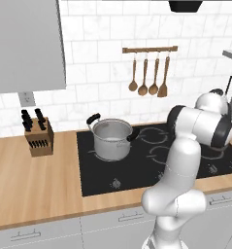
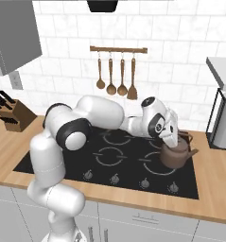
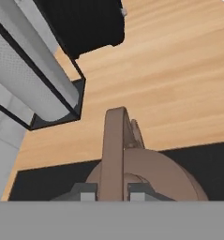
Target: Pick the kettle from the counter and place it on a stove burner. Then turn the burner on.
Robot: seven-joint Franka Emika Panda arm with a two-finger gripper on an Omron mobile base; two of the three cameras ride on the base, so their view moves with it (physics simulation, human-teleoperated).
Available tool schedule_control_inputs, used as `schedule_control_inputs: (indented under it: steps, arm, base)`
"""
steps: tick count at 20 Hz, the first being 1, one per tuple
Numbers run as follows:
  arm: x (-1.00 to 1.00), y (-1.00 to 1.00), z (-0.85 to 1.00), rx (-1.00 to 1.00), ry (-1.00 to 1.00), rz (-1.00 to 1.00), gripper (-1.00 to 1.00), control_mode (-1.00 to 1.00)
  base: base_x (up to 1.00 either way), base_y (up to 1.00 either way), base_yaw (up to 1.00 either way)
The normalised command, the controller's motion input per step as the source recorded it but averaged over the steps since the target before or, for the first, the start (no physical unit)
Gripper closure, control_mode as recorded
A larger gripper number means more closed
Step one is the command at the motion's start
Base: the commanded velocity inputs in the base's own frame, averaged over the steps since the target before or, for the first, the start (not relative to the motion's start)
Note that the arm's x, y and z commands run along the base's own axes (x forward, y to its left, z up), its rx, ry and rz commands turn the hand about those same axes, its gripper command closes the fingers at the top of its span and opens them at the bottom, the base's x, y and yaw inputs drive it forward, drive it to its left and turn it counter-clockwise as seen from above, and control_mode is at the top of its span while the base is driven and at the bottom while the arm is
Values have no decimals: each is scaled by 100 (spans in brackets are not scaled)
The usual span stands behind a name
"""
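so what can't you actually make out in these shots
- Kettle base: right base view, whether it rests on the cooktop or hangs just above; angle too shallow.
- Pincer fingertips: hand view, cut off by the bottom edge, shut on the kettle handle.
- Kettle: left base view, the arm hides it.
- Stove knobs: too small to read settings.

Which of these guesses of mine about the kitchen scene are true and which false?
1. The gripper is closed on the kettle's handle. True.
2. The kettle is over the black cooktop. True.
3. The steel pot stands on the wooden counter. False: it stands on the cooktop.
4. Four wooden utensils hang on the wall. True.
5. The knife block sits on the cooktop. False: it sits on the counter.
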Motion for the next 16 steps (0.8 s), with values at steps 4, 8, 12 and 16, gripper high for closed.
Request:
schedule_control_inputs:
  steps: [4, 8, 12, 16]
  arm:
    - [-4, 14, -4, -1, 1, 0, 100, -100]
    - [-3, 9, 0, 0, 0, 0, 100, -100]
    - [-4, 47, 0, -3, 0, 0, 100, -100]
    - [0, 1, 0, 0, 0, 0, 100, -100]
  base:
    - [0, 0, 0]
    - [0, 0, 0]
    - [0, 0, 0]
    - [0, 0, 0]
